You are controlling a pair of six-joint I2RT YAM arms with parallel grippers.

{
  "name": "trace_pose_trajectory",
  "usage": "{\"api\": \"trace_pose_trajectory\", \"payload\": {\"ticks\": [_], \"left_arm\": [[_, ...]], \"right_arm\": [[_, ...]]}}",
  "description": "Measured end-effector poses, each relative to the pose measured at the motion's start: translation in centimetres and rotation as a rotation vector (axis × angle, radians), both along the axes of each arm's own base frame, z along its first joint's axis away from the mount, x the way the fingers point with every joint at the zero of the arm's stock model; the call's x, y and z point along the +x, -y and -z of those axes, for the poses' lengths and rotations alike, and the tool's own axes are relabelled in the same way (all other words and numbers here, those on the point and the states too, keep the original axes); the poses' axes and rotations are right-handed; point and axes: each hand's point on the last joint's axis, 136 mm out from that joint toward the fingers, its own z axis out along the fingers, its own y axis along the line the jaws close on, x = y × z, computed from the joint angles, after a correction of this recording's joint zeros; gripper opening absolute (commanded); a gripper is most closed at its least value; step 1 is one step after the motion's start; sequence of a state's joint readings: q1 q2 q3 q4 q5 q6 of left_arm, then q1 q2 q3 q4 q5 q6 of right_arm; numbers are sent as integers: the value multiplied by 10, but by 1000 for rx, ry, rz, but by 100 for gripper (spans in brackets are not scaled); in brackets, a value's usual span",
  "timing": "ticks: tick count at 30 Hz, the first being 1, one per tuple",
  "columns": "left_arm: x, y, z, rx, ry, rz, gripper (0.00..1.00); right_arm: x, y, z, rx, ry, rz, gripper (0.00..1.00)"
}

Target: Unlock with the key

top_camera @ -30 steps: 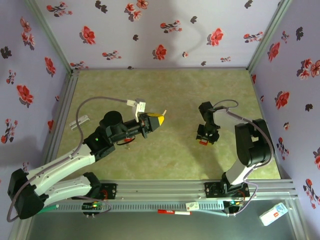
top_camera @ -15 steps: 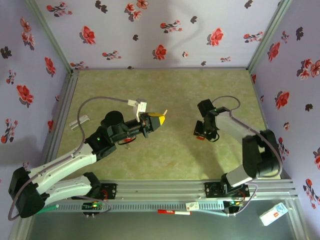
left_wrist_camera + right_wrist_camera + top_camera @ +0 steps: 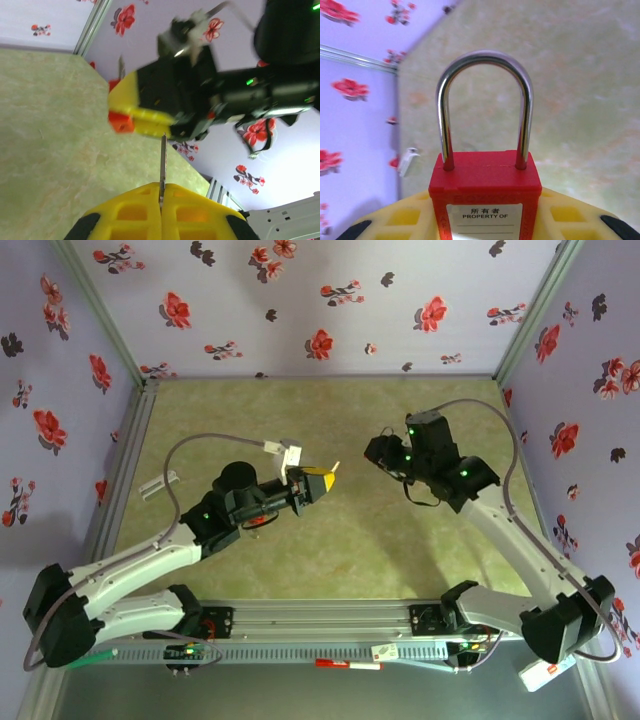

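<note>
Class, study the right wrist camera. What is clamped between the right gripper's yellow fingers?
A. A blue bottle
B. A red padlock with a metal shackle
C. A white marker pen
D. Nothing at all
B: the red padlock sits gripped in the right gripper, with its silver shackle standing up from the body and a "PROPERTY OF" label on its face.

Red padlock [image 3: 485,192], grey-bladed key [image 3: 162,165]

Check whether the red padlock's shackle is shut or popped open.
Shut. In the right wrist view both legs of the steel shackle sit down in the red padlock body; neither end is lifted free.
</note>
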State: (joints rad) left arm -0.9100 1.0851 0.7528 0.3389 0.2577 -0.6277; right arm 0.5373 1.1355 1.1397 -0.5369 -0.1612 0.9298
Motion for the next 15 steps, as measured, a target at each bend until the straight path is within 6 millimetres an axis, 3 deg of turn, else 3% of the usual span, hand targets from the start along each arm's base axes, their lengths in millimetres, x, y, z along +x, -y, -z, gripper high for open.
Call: {"api": "trace_pose_trajectory", "payload": {"ticks": [6, 15], "left_arm": [[7, 4, 17, 36, -62, -19, 0], [10, 4, 22, 37, -104, -42, 0]], "right_arm": [[-5, -25, -34, 97, 52, -32, 0], [-13, -50, -26, 108, 14, -74, 0]]}}
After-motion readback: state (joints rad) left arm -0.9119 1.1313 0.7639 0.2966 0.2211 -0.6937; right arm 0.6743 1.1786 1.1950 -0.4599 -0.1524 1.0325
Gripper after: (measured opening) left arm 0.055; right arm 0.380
